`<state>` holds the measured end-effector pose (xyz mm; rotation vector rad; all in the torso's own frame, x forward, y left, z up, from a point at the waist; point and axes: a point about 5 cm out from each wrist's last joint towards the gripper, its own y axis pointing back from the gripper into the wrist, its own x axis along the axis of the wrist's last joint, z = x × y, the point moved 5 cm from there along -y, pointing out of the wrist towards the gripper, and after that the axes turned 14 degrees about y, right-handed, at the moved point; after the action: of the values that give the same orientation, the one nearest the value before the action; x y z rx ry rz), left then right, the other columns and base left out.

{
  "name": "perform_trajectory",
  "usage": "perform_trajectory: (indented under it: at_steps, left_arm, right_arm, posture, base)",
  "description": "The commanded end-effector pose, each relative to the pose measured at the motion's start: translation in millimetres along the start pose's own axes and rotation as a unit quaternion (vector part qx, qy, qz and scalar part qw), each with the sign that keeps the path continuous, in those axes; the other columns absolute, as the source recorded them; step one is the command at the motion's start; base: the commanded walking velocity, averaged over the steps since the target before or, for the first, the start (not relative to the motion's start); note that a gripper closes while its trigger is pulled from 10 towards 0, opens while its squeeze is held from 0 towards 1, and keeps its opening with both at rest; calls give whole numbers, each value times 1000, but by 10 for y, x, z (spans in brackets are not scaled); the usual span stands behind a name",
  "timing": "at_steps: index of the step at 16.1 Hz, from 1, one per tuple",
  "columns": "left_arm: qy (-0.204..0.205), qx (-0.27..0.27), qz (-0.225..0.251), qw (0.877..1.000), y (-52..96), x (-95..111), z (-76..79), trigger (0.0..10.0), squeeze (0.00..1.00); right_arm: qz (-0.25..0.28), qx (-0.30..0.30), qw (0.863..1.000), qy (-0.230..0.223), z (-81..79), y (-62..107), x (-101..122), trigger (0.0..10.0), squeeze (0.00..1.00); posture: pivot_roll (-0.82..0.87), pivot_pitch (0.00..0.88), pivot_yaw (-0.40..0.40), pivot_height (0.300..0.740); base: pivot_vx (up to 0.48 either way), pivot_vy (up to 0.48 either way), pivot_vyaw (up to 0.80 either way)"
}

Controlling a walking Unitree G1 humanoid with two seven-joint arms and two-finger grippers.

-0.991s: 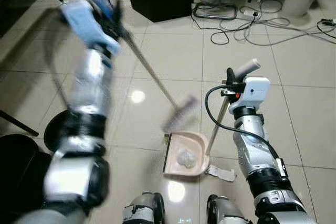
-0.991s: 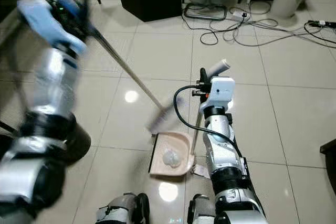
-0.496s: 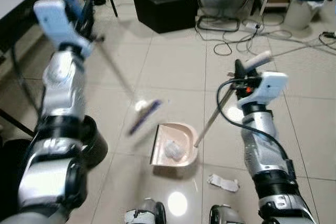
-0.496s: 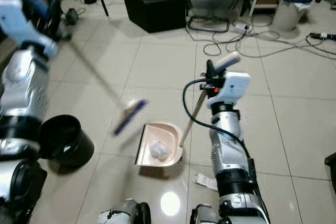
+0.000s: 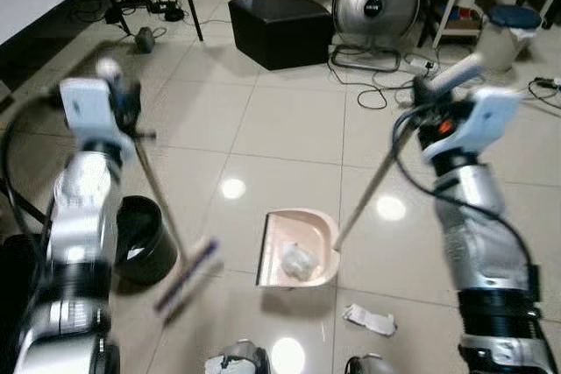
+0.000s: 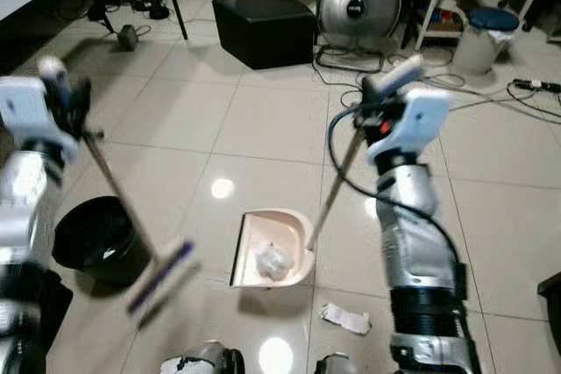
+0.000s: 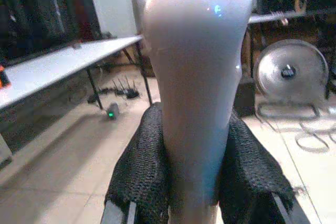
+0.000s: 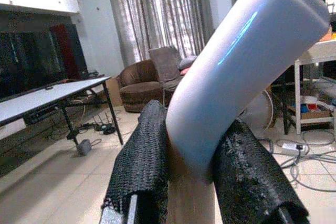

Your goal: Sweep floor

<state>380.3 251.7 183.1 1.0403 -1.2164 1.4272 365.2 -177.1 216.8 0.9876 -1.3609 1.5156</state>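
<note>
My left pincer (image 7: 191, 182) is clamped tight on the white grip of the broom (image 5: 158, 194), whose blurry brush head (image 5: 187, 276) hangs low over the tiled floor (image 5: 280, 120) at about 7 o'clock, right next to the black bin (image 5: 145, 238). My right pincer (image 8: 186, 177) is squeezed shut round the dustpan handle (image 5: 372, 186) up at 2 o'clock, with the pink dustpan (image 5: 298, 247) sitting near dead centre and holding a crumpled white wad (image 5: 298, 260). One scrap of paper (image 5: 368, 319) lies on the tiles at 5 o'clock, just outside the pan.
</note>
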Motion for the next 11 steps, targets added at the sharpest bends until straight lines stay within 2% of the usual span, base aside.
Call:
perform_trajectory:
  at_steps: [1, 2, 3, 5, 7, 8, 11]
  left_arm:
    - [-7, -19, 19, 1000, -14, 136, 103, 10000, 0]
    - [2, -14, 7, 1000, 114, 21, 108, 10000, 0]
    - [5, -11, 4, 1000, 159, -17, 109, 10000, 0]
    - [24, -13, -24, 999, 378, -183, 193, 10000, 0]
    - [31, -14, -33, 999, 450, -216, 226, 10000, 0]
    - [29, -16, -41, 999, 517, -255, 257, 10000, 0]
    - [25, -18, -49, 998, 583, -297, 273, 10000, 0]
  right_arm:
    - [23, 0, 1000, -18, -10, -14, 181, 10000, 0]
    - [24, -1, 999, -24, -8, -18, 270, 10000, 0]
    - [24, -1, 999, -27, -5, -21, 298, 10000, 0]
    - [25, -1, 998, -52, -19, -42, 473, 10000, 0]
    - [21, -2, 998, -56, -19, -49, 506, 10000, 0]
    - [17, -1, 998, -58, -22, -68, 543, 10000, 0]
    - [17, 2, 998, -59, -42, -81, 595, 10000, 0]
  posture:
    - [4, 0, 87, 740]
    - [1, 0, 87, 740]
    - [-2, 0, 83, 740]
    - [-5, 0, 80, 740]
    - [-8, 0, 81, 740]
    - [-5, 0, 75, 740]
    - [-2, 0, 72, 740]
  base:
    - [0, 0, 0]
    - [0, 0, 0]
    - [0, 0, 0]
    - [0, 0, 0]
    - [0, 0, 0]
    - [0, 0, 644]
    - [0, 0, 800]
